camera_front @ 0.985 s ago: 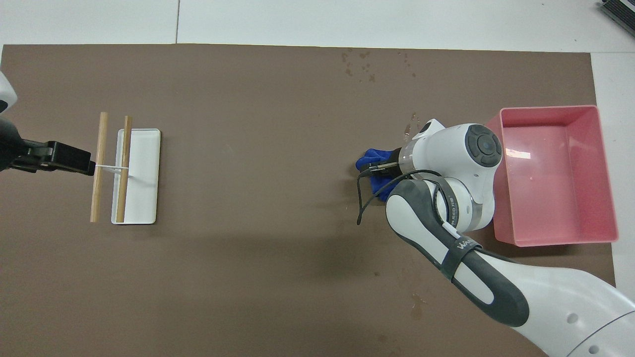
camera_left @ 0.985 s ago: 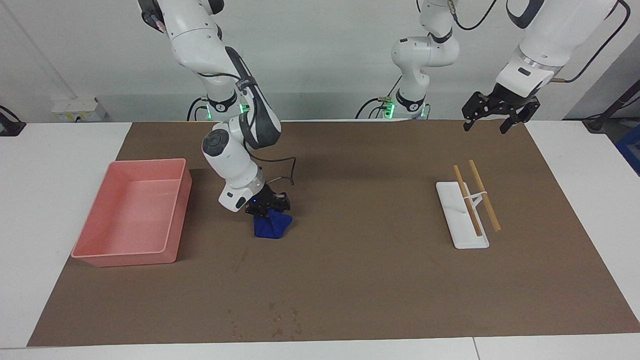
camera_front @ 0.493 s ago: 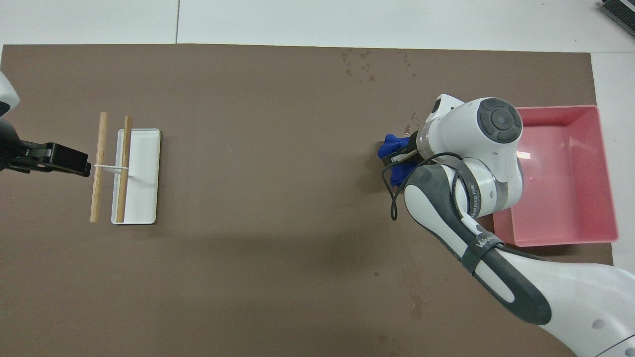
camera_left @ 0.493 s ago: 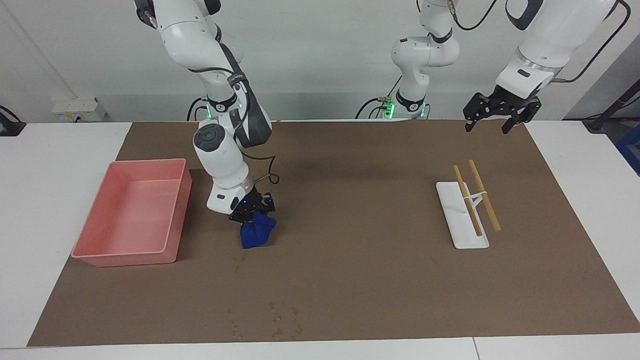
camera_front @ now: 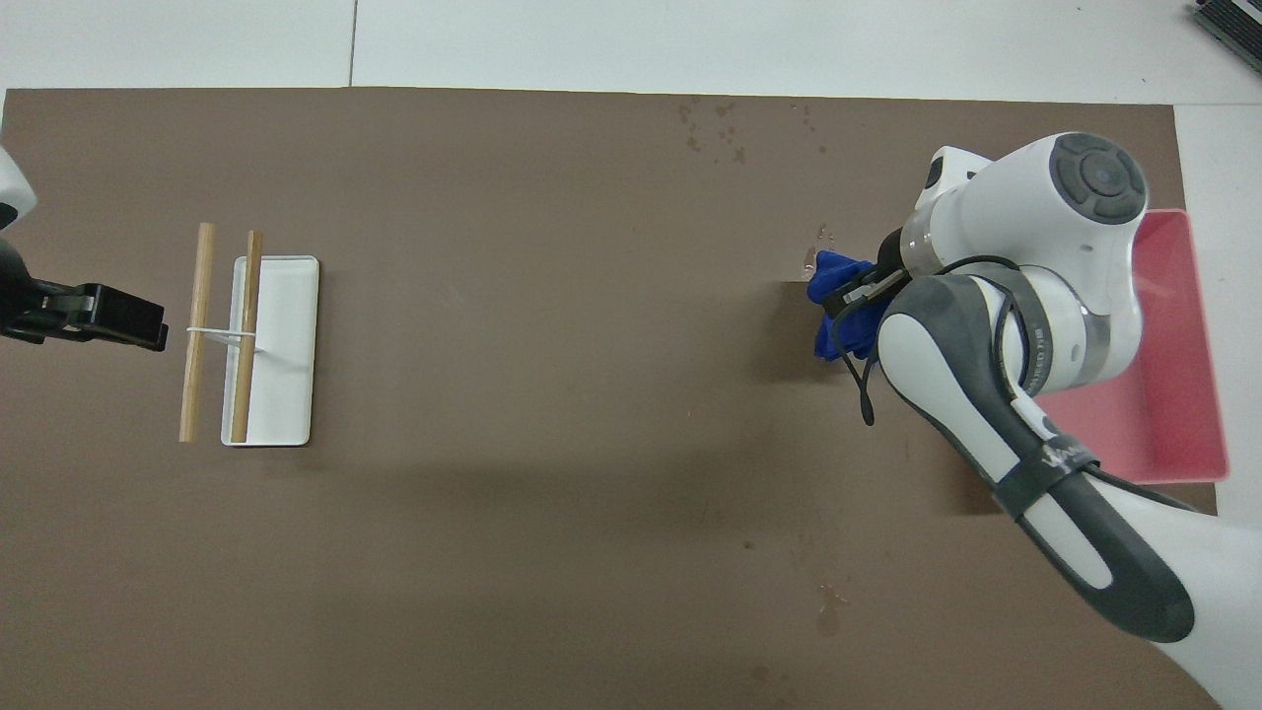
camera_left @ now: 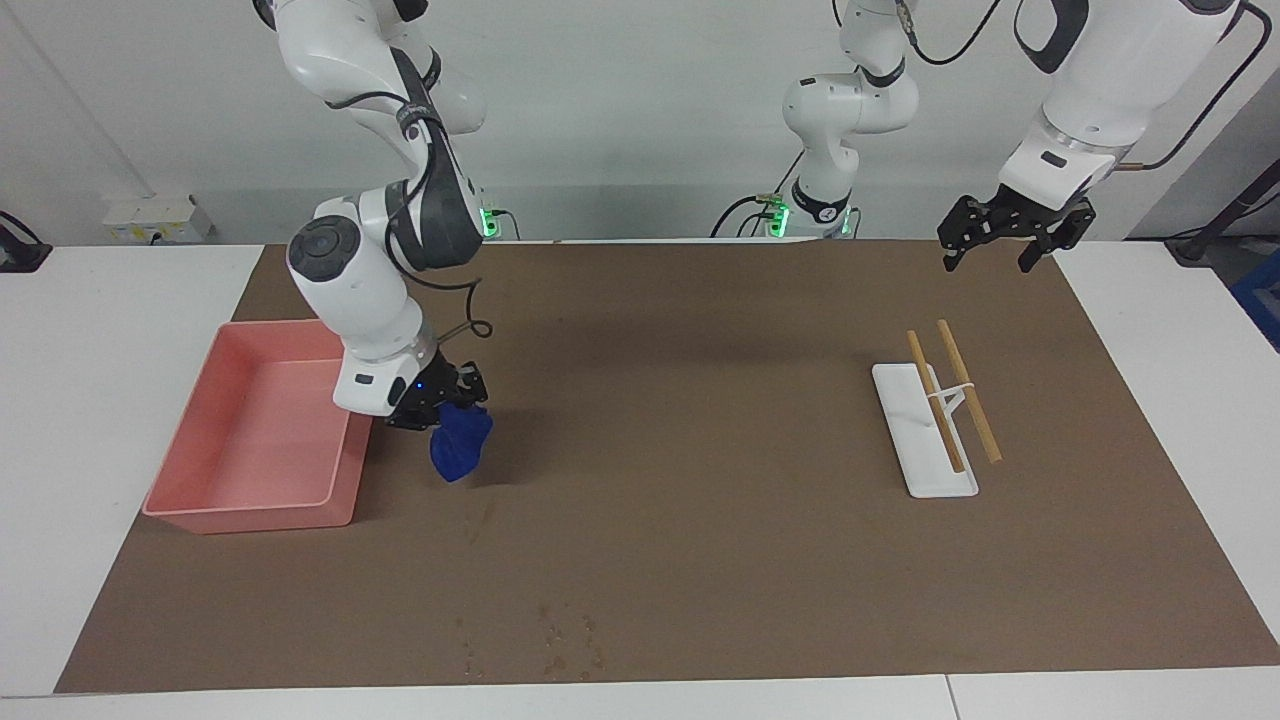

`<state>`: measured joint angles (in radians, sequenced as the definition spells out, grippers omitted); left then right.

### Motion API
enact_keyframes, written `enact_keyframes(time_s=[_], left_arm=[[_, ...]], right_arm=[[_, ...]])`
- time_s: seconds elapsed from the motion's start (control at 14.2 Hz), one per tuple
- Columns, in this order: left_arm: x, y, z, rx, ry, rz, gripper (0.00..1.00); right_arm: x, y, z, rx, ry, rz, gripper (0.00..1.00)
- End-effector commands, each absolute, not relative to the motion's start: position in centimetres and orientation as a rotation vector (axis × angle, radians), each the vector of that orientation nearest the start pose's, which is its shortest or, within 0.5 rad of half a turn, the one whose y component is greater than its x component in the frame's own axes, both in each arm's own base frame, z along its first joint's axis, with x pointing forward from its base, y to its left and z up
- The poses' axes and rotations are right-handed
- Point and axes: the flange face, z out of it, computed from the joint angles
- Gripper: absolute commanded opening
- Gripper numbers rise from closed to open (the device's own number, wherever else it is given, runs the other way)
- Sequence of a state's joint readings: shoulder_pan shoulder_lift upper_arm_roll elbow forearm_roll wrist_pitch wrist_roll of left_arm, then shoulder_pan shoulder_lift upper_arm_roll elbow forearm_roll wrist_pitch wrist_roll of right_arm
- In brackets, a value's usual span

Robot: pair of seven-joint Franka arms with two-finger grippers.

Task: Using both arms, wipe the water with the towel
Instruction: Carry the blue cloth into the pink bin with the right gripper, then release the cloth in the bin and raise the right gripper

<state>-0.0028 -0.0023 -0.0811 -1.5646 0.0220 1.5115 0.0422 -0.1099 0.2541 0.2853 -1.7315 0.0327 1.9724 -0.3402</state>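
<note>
Towel (camera_left: 459, 440) in right pincer (camera_left: 440, 405), airborne facing-on.

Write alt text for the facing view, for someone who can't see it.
The right gripper holds a blue towel hanging just above the brown mat, beside a pink tray. The left gripper waits, open, in the air above the mat's edge at its own end, where two wooden sticks lie along a white tray.
</note>
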Motion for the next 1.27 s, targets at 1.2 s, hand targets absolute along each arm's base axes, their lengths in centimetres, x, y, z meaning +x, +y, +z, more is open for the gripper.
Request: enact_keyframes(time_s=[1.2], left_arm=[[53.5, -4.2, 62.3, -3.159, 0.184, 0.015, 1.0]], right_arm=[[59.5, -10.9, 44.2, -2.958, -1.515, -0.175, 0.0]])
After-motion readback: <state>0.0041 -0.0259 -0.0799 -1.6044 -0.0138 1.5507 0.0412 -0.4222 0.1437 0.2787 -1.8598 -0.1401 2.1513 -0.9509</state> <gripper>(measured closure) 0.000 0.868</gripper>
